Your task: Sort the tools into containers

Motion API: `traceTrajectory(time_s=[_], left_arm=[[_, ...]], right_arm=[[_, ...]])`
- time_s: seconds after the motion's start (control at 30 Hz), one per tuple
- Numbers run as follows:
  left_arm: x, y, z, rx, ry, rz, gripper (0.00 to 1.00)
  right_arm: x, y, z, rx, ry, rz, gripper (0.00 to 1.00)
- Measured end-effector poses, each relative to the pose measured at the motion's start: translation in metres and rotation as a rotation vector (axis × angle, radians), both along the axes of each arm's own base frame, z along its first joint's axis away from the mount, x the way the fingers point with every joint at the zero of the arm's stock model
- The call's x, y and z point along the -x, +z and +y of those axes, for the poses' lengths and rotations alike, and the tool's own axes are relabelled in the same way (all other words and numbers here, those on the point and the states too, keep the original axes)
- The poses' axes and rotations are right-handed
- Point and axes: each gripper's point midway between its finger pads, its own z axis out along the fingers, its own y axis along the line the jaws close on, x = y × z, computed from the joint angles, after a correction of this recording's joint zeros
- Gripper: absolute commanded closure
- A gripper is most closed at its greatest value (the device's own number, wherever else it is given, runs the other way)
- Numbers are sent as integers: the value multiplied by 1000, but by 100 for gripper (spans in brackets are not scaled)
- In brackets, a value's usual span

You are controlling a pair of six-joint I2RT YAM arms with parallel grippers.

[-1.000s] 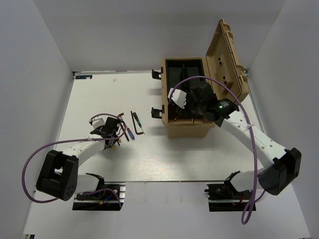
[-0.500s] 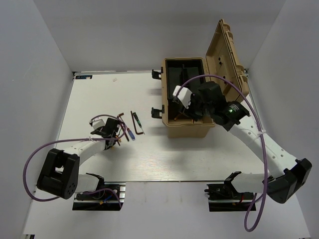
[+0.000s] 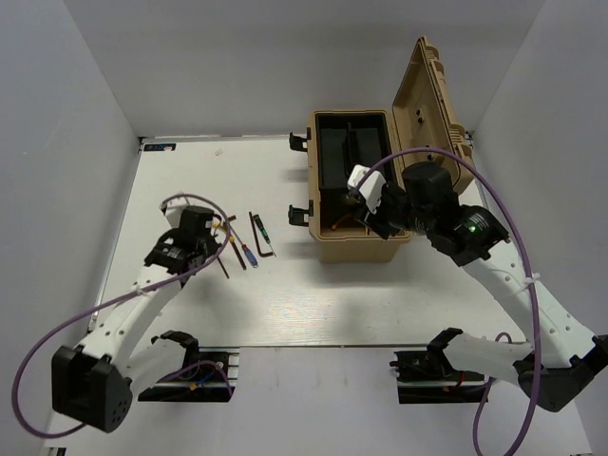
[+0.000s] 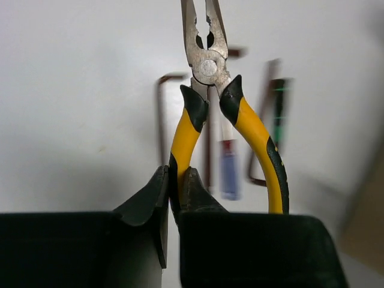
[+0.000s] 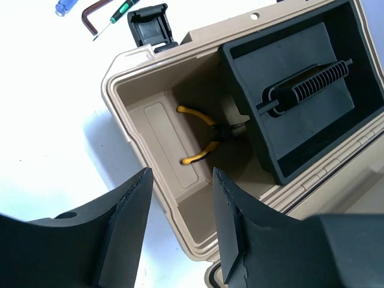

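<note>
Yellow-handled combination pliers (image 4: 206, 67) sit in the left claw (image 4: 175, 183), which is pinched narrowly on one handle only, leaving the other handle free at its side. The steel nose points straight ahead, away from the claw, with the white tabletop (image 4: 78, 90) blurred behind it. Beyond the fingers, out of focus, lie a blue-handled screwdriver (image 4: 229, 174), a green-banded screwdriver (image 4: 278, 114) further to the side, and dark L-shaped hex keys (image 4: 161, 120) around them. I cannot tell from here how many keys there are.

Across the way, the right claw (image 5: 180, 222) stands wide apart with nothing between its fingers, poised above the open tan toolbox (image 5: 159, 135). Just ahead of those fingers, down on the box floor, a second pair of pliers (image 5: 201, 137) lies with its yellow handles spread. Its head is tucked against the black lift-out tray (image 5: 312, 129) that fills the far half. The lid (image 3: 432, 104) stands up on the right side of the box, and a black latch (image 5: 150, 24) hangs off the rim.
</note>
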Motion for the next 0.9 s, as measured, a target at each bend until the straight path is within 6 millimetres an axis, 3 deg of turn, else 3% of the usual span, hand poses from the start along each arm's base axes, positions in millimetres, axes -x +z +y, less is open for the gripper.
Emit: traceTrajectory(time_s=[0.07,0.1,0.13,0.17,0.23,0.33,0.47,0.63,0.9], left_arm=[[-17,45,-15,38,-94,-119,100],[-24,63,-24,56,-155,-168,100],[-32,84,-36,76,-231,-228,100],[-38,100,-48,90,-307,-271,100],[-48,130,-84,138,-516,-345,100],[-62,156,-138,190,-812,-395,100],[-74,164,-199,242,-1132,-415,100],[-68,165,-257,281,-1440,-423,100],[-58,156,-313,295,-1767,-391,100]], right_arm=[[1,1,-1,-4,-4,2,52],[1,1,-1,-5,-7,2,65],[0,1,-2,-5,-17,3,93],[-1,1,-3,-4,-29,2,100],[-8,3,-9,-12,-90,-2,100],[-21,8,-18,-37,-193,-20,100],[-32,17,-28,-67,-293,-35,100],[-41,27,-33,-107,-358,-47,100],[-50,30,-39,-131,-411,-42,100]])
